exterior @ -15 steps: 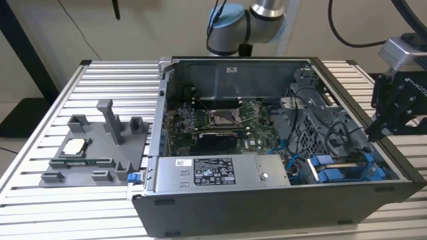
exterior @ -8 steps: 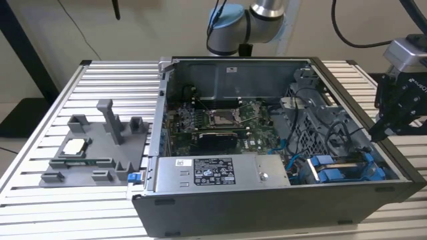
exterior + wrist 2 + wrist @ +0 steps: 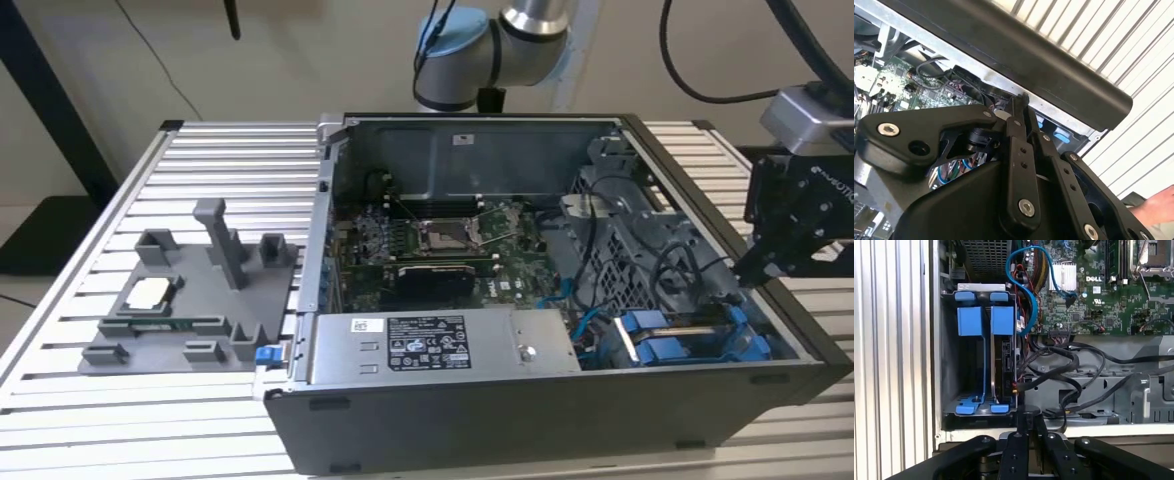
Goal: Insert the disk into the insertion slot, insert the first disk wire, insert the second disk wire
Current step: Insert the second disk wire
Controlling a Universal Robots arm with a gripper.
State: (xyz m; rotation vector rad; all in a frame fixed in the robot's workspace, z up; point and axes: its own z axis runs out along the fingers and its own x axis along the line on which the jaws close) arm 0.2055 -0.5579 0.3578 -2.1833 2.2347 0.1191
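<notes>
One disk [image 3: 1002, 325] seated edge-on, closed claw [image 3: 1026, 415] near its end

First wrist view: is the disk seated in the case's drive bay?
Yes, the disk stands on edge in its blue carrier inside the drive bay, with black cables running just beside it.

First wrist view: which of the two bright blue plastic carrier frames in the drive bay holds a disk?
The blue carrier frame beside the black cables: a dark disk fills it. The other frame, against the case wall, looks empty.
</notes>
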